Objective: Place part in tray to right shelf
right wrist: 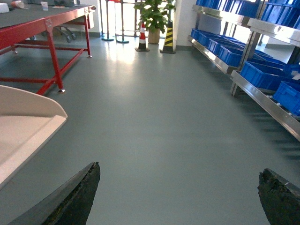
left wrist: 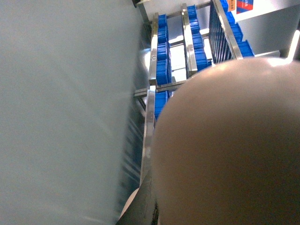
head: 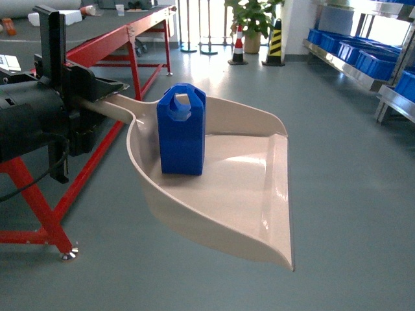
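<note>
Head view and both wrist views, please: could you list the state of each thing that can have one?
blue part: upright, standing in the tray
beige tray: held by its handle, lifted above the floor
left gripper: shut on the tray's handle
right gripper: open, empty
blue crates: resting on the steel shelf

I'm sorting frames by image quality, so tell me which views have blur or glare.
Head view: sharp, with window glare on the floor and a sheen on the tray. Left wrist view: the tray's underside fills the right part of the frame out of focus, and the shelf rails are smeared. Right wrist view: clear, with a bright floor reflection.
</note>
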